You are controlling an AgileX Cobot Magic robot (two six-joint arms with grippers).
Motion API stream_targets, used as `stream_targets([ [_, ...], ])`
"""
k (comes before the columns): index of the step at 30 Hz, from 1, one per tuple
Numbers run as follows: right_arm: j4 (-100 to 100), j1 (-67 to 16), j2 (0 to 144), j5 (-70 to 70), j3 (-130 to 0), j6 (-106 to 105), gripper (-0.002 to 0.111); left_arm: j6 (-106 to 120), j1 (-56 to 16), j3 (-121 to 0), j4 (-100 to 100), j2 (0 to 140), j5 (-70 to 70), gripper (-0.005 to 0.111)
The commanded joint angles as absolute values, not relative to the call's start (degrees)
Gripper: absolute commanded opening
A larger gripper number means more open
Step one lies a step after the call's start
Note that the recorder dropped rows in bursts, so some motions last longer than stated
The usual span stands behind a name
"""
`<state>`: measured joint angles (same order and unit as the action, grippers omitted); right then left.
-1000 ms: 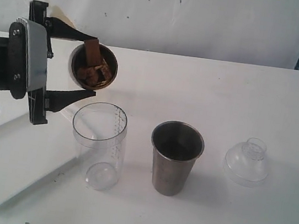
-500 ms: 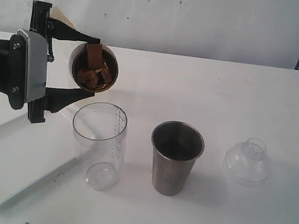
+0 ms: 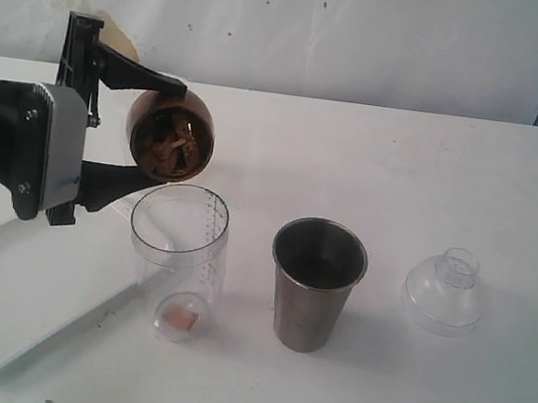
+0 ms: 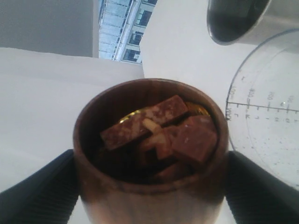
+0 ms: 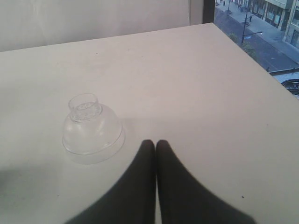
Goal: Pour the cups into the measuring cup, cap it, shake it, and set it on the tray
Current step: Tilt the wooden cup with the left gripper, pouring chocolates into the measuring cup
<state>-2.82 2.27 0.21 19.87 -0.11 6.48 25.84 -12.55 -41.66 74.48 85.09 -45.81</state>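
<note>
L gripper [image 3: 159, 131] is clamped on the wood-grain cup [image 3: 173, 138], a finger on each side. The cup is tipped on its side w/ long axis near level, mouth facing near-right, brown chunks crowding the rim. Measuring cup [image 3: 179, 249] stands upright just below, a touch nearer & right; one chunk [image 3: 183, 317] lies on its floor. Pour looks partway: more tilt needed, mouth over that rim. Steel tumbler [image 3: 314, 288] waits right of it, tray [image 3: 25, 298] near left. R gripper [image 5: 155, 149] is pinched together, empty, beside the clear dome lid [image 3: 444, 291].
</note>
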Motion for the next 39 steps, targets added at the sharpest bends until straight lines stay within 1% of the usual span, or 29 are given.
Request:
stream_targets([
  [1, -3.0, 2.2, 0.0, 19.6, 0.0, 6.3, 0.000, 30.1, -12.8, -41.8, 72.2, 86.7, -47.7, 0.000],
  [6, -3.0, 2.2, 0.0, 19.6, 0.0, 6.3, 0.000, 35.2, -13.0, -41.8, 72.0, 87.4, -48.5, 0.000],
  [11, -3.0, 2.2, 0.0, 19.6, 0.0, 6.3, 0.000, 41.0, -14.9, -41.8, 68.2, 87.4, -47.7, 0.000],
  [16, -3.0, 2.2, 0.0, 19.6, 0.0, 6.3, 0.000, 46.4, -16.8, -41.8, 65.4, 87.4, -42.2, 0.000],
  [20, -3.0, 2.2, 0.0, 19.6, 0.0, 6.3, 0.000, 48.5, -16.8, -41.8, 63.1, 87.4, -41.5, 0.000],
  [39, -3.0, 2.2, 0.0, 19.6, 0.0, 6.3, 0.000, 54.3, -16.8, -41.4, 63.9, 87.4, -42.4, 0.000],
])
